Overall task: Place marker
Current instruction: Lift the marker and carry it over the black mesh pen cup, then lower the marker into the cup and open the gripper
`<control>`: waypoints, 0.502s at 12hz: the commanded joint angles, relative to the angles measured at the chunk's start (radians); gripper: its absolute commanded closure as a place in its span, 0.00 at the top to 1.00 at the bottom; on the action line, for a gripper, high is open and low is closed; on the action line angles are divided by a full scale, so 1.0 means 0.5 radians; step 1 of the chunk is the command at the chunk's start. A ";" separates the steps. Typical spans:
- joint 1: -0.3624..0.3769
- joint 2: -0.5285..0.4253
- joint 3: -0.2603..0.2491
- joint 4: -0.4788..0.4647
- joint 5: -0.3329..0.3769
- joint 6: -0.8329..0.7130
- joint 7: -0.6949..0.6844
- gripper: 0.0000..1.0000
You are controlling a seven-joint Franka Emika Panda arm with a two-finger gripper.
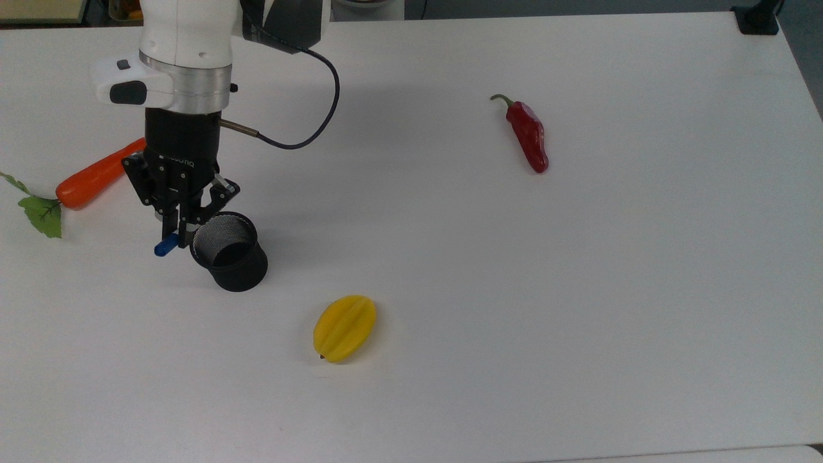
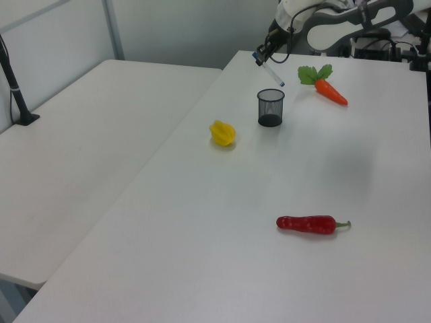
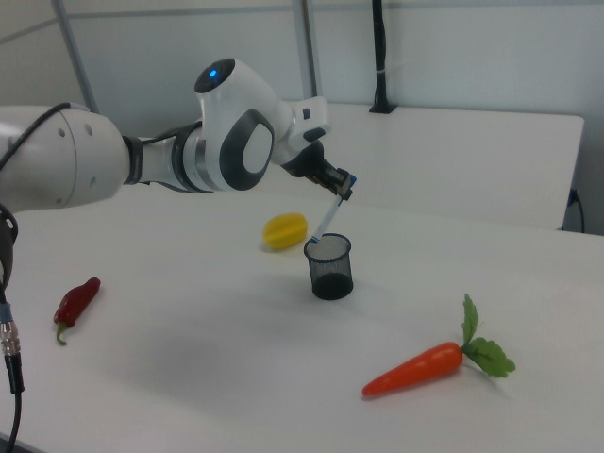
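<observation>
Fingers [image 1: 172,226] of the gripper [image 1: 179,233] are clenched on the marker [image 3: 329,215], which hangs tilted in the air above the black mesh cup [image 1: 229,252]. In the right view its lower end sits at the cup's rim while the upper end is pinched higher up; in the top view the blue cap pokes out just beside the cup's rim, on the top view's left.

Taking the cup as the landmark, on the white table [image 1: 578,289]: the carrot [image 1: 96,175] lies near it toward the top view's upper left, partly under the arm; the yellow fruit [image 1: 344,328] lies near it toward the top view's lower right; the red chili [image 1: 528,134] lies well apart, far to the top view's right. Bare tabletop runs from the cup to the top view's right edge and bottom edge, broken only by the yellow fruit. The table's edge at the top view's left is close to the carrot's green leaves. In the left view a second table [image 2: 87,148] stands alongside, past the yellow fruit.

Count: one marker, one cup, one carrot, one yellow fruit, one chili, one gripper.
</observation>
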 commanded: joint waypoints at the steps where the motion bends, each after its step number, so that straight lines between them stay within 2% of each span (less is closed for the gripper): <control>1: 0.013 0.068 -0.020 -0.022 -0.044 0.129 -0.006 0.10; 6: 0.025 0.114 -0.017 -0.022 -0.038 0.157 0.010 0.12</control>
